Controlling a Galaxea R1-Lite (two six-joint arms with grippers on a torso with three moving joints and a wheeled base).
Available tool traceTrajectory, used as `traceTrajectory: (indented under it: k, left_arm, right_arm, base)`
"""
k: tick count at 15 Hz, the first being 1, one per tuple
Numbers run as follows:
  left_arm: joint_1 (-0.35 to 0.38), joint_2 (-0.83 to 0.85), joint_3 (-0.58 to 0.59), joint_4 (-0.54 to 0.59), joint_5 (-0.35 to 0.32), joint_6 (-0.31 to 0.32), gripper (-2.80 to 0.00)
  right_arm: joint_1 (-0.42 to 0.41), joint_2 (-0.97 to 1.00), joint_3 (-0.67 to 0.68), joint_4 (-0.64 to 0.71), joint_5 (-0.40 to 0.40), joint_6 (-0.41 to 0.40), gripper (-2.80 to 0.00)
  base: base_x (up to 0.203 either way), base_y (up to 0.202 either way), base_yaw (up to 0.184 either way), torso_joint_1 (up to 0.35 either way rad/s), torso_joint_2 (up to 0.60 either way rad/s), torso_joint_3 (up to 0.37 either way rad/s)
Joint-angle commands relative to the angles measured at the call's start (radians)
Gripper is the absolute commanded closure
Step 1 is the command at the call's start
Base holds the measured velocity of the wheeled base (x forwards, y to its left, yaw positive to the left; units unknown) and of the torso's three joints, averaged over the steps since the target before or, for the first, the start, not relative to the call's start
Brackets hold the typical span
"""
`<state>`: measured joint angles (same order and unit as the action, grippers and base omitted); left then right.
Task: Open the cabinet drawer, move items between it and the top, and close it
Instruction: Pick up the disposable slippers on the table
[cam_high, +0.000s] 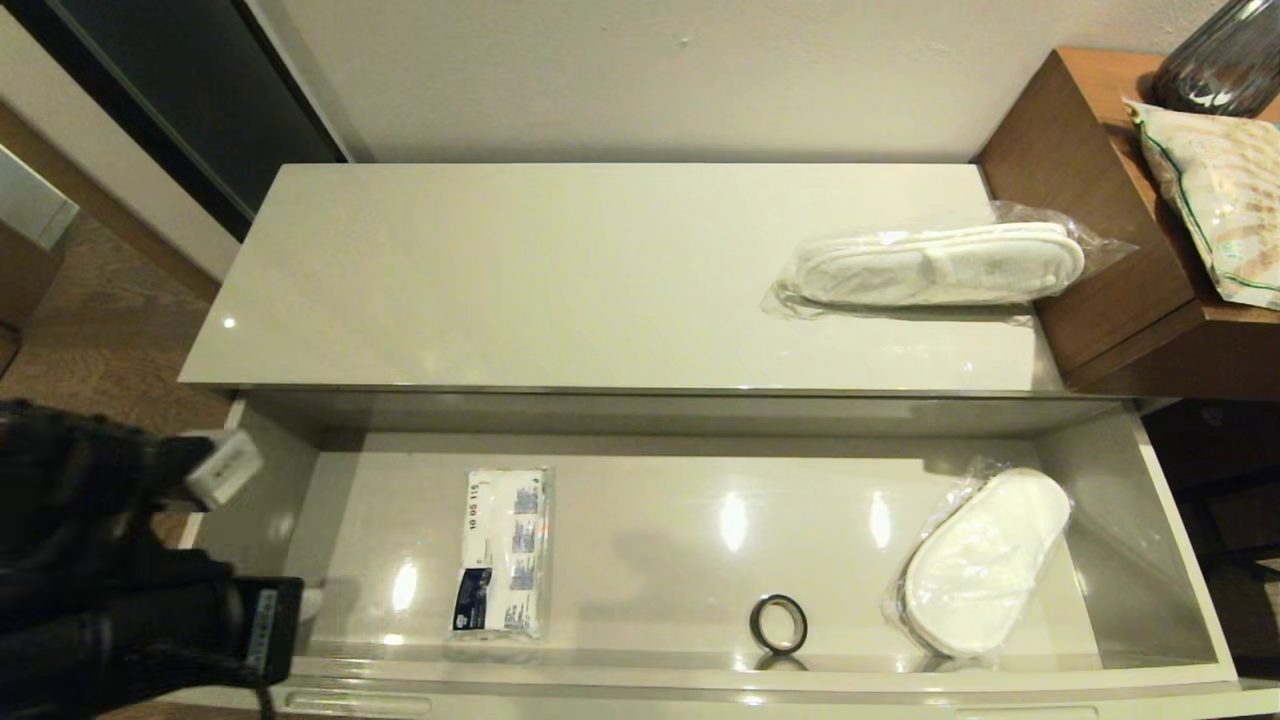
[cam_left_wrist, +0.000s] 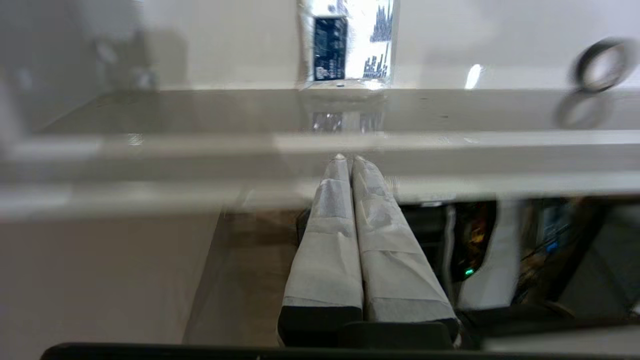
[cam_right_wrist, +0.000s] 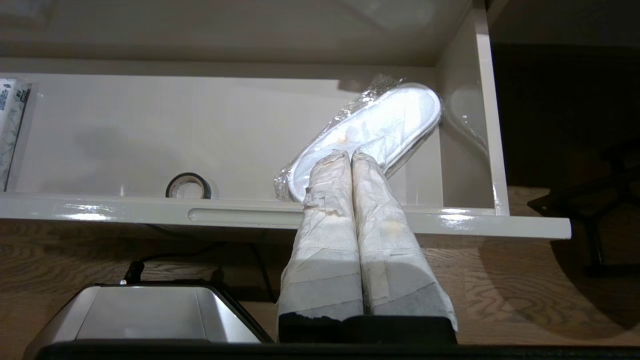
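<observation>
The cabinet drawer (cam_high: 650, 520) stands pulled out below the glossy cream top (cam_high: 550, 270). Inside it lie the tissue pack (cam_high: 503, 555) at the left and a wrapped pair of slippers (cam_high: 985, 560) at the right. A second wrapped pair of slippers (cam_high: 940, 265) rests on the top's right end. My left gripper (cam_left_wrist: 348, 158) is shut and empty, its tips at the drawer's front rim (cam_left_wrist: 450, 165), in line with the tissue pack (cam_left_wrist: 350, 45). My right gripper (cam_right_wrist: 350, 154) is shut and empty, in front of the drawer's front panel (cam_right_wrist: 500, 225), by the slippers (cam_right_wrist: 370, 130).
A small black ring (cam_high: 778, 623) lies on the drawer floor near the front. A brown wooden unit (cam_high: 1100, 200) with a patterned cushion (cam_high: 1220, 200) and a dark vase (cam_high: 1220, 55) adjoins the top's right end. A slot handle (cam_right_wrist: 240, 216) shows in the drawer front.
</observation>
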<state>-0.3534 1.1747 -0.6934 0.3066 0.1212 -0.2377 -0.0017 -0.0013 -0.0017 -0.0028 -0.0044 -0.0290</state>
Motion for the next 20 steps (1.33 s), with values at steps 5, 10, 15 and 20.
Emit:
traceTrajectory:
  k: [5, 10, 15, 20]
  left_arm:
    - [0.149, -0.698, -0.222, 0.88, 0.011, -0.061, 0.0]
    - [0.313, -1.051, -0.042, 1.018, 0.024, 0.151, 0.0]
    - [0.344, -1.177, 0.176, 0.624, 0.009, 0.288, 0.0]
    - [0.346, -1.175, 0.618, -0.152, -0.089, 0.244, 0.0]
  right_arm:
    - [0.0, 0.0, 0.0, 0.0, 0.0, 0.0, 0.0]
    - [0.0, 0.0, 0.0, 0.0, 0.0, -0.001, 0.0]
    - [0.0, 0.0, 0.0, 0.0, 0.0, -0.002, 0.0]
    - [0.0, 0.0, -0.001, 0.0, 0.0, -0.002, 0.0]
  base:
    - [0.0, 0.0, 0.0, 0.0, 0.0, 0.0]
    - [0.0, 0.0, 0.0, 0.0, 0.0, 0.0]
    - [0.0, 0.0, 0.0, 0.0, 0.0, 0.0]
    - [0.0, 0.0, 0.0, 0.0, 0.0, 0.0]
